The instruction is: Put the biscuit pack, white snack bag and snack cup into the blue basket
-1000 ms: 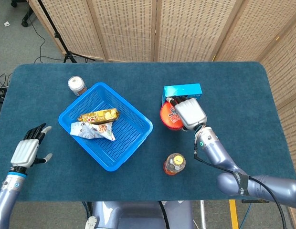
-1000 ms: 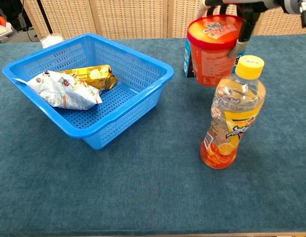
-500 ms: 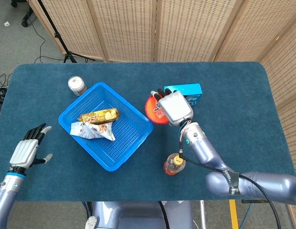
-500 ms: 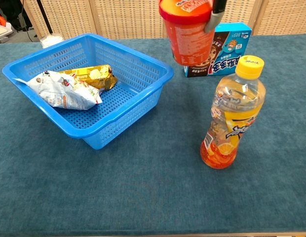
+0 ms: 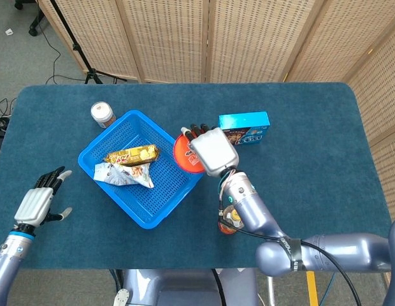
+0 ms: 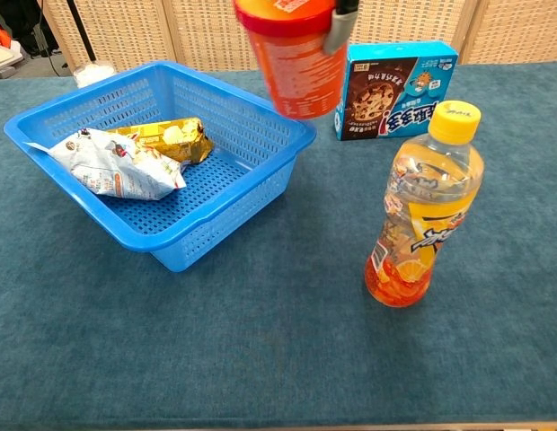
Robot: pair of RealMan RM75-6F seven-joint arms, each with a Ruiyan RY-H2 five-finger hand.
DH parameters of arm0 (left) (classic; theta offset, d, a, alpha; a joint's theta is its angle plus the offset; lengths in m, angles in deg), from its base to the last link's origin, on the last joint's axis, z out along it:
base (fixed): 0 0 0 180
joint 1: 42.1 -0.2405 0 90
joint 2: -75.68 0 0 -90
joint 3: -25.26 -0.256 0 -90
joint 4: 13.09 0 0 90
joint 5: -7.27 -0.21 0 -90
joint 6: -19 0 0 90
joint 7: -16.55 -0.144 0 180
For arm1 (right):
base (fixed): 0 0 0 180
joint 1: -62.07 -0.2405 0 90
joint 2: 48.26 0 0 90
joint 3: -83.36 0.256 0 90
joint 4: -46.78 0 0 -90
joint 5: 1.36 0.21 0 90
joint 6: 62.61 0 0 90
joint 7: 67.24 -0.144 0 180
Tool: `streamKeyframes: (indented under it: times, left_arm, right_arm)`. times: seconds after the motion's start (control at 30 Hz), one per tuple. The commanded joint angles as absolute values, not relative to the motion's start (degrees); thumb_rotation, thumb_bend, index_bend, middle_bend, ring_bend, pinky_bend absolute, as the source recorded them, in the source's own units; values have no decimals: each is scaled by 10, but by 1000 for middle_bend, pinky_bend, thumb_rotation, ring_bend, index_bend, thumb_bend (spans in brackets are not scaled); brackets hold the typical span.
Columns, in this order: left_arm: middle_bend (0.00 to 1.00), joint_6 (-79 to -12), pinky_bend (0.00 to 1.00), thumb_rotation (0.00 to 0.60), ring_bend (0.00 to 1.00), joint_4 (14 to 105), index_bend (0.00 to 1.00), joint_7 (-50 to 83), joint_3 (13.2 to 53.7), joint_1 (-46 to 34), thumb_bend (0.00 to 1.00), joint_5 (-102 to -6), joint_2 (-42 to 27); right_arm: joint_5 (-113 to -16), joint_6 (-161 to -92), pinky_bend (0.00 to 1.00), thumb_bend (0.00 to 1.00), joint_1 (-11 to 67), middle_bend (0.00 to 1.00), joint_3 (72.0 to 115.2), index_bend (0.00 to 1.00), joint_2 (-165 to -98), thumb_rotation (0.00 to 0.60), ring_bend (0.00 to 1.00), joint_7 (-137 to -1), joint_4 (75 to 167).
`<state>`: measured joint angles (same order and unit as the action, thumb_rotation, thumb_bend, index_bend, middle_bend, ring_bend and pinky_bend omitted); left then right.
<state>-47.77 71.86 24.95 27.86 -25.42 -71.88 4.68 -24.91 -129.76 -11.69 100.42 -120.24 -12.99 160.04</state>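
Across the whole middle of the head view stretches a table (image 5: 312, 115) covered in dark teal felt, with woven wicker screens (image 5: 248, 38) standing behind it along the top of the frame and a black stand leg and cables on the grey floor at the upper left. Left of centre sits the blue basket (image 5: 165, 204), turned at an angle, and inside it lie the biscuit pack (image 5: 132, 154) in its gold wrapper and, just below and touching it, the white snack bag (image 5: 124, 174). A small jar (image 5: 102, 114) stands beyond the basket's upper left corner. To the right of centre a blue cookie box (image 5: 244, 127) stands on edge, and lower down an orange drink bottle (image 6: 424, 206) with a yellow cap stands upright, large at the right of the chest view. The right hand (image 5: 212, 150) reaches up from the bottom of the frame, its silver back facing the camera, and holds the snack cup (image 6: 294, 56) upright in the air over the basket's right-hand rim, clear of the table. At the lower left, the left hand (image 5: 37, 202) hangs above the felt with fingers spread apart, holding nothing.
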Motion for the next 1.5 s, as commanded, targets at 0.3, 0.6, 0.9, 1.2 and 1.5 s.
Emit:
streamKeyframes:
  times: [0.3,0.6,0.9,1.2,1.5]
  left_arm:
    - [0,-484,69,600,0,727,43,262,277,-257,266,-726,56]
    - [0,-488,69,600,0,730,43,267,276,-257,266,-730,60]
    - [0,-492,69,600,0,729,43,269,277,-258,266,-732,61]
    - [0,-508,56,600,0,730,43,258,280,-263,262,-732,57]
    - [0,-526,55,600,0,733,43,246,283,-269,247,-735,54]
  right_arm:
    - [-211,-1356,398,169,-146,96,1013,491,-1238,600,81,-101,1638]
    - [-233,-1382,291,156,-159,0,1006,248,-1278,600,0,-93,1632]
    - [-254,-1407,272,156,-134,0,986,244,-1264,600,0,-96,1647]
    - [-349,-1448,139,156,-18,0,907,104,-1176,600,0,-169,1705]
    - [-528,-1464,82,156,135,0,828,77,-1113,600,0,-350,1689]
